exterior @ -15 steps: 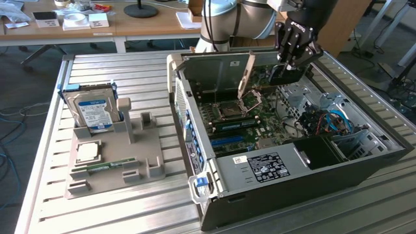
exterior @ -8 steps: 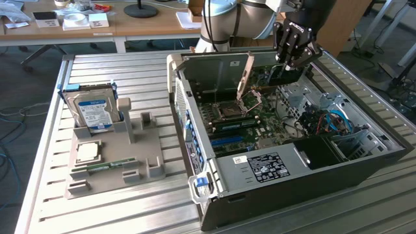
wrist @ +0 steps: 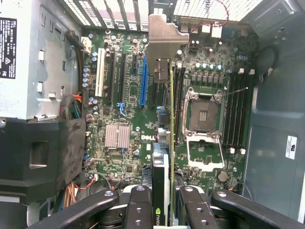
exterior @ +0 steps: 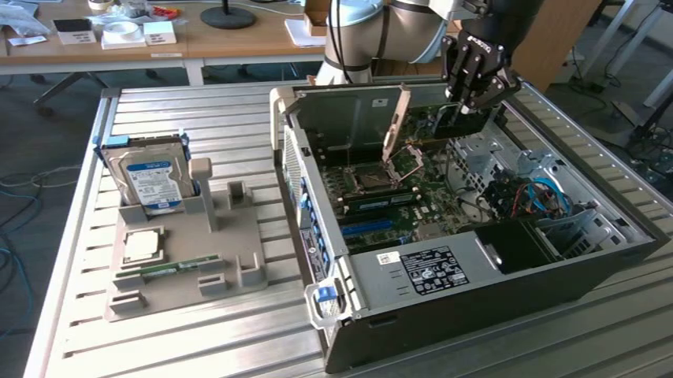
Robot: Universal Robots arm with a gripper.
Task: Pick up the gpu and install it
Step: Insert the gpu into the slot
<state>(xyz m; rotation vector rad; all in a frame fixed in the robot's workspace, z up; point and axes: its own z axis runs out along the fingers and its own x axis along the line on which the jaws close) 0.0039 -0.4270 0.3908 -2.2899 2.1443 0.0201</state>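
Wrist view looks straight down the gpu (wrist: 164, 162), which the gripper (wrist: 162, 207) holds edge-on: the black fingers (wrist: 138, 207) are closed on the card from both sides, one on each flat face. Seen this way the card is a thin strip, dark on one face with a green logo near the grip and a yellow-green board edge running along its length, ending at the far end in a silver metal bracket (wrist: 164, 47) that flares wider than the card. Beneath it lies the motherboard (wrist: 119, 95), with a blue slot (wrist: 144, 86) and black slots to one side of the card's line and the bare CPU socket (wrist: 202, 114) to the other; a small finned heatsink (wrist: 117, 135) sits near the blue slot. Exterior view shows the gripper (exterior: 468, 110) reaching down into the open computer case (exterior: 315, 197), the gpu (exterior: 447, 126) raised above the motherboard (exterior: 421, 197) toward the case's rear wall, its bracket (exterior: 398, 118) hanging tilted at the exterior view's left end of the card. On the counter (exterior: 210, 339), to the exterior view's left of the case, a grey holder (exterior: 189, 236) carries an upright blue-labelled hard drive (exterior: 153, 177), a CPU (exterior: 144, 244) and a green RAM stick (exterior: 179, 266)
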